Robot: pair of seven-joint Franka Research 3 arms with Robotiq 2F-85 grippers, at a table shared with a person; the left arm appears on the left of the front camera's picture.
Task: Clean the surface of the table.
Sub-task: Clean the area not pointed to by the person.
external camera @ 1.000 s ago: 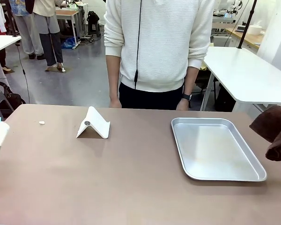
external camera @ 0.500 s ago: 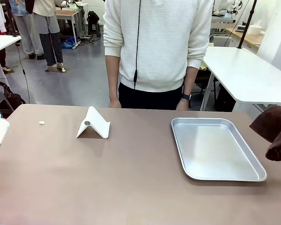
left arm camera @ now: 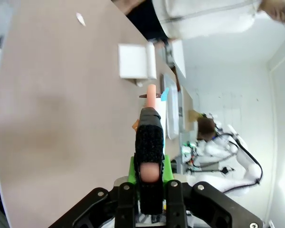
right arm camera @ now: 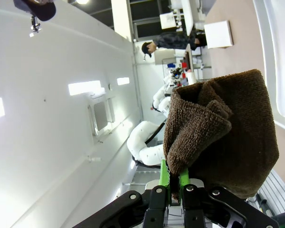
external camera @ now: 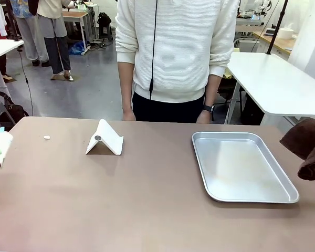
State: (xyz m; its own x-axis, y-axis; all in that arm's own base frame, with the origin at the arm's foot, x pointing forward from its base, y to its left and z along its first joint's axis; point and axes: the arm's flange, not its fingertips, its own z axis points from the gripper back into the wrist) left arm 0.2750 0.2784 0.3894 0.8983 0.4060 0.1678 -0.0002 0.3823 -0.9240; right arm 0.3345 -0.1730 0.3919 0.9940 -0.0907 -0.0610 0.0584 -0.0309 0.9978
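Now we are viewing the surface [external camera: 147, 199] spreading before the person [external camera: 178, 52]; the left gripper [left arm camera: 149, 173] is clamping an orange-handled tool [left arm camera: 149, 137] by its left edge, the right gripper [right arm camera: 173, 183] clutching a cloth [right arm camera: 228, 137] by its right.

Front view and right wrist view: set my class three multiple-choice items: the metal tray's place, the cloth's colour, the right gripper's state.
1. Where on the table does the metal tray lie? A. The robot's right part. B. The robot's left part. C. Hanging off the near edge.
2. What colour is the cloth? A. White. B. Blue. C. Dark brown.
3. The right gripper is: A. open over the tray. B. shut on the cloth. C. open, resting on the table.
Answers: 1 A, the tray sits in the front view's right half; 2 C, dark brown terry shows in both views; 3 B, the green pads pinch the cloth's fold.
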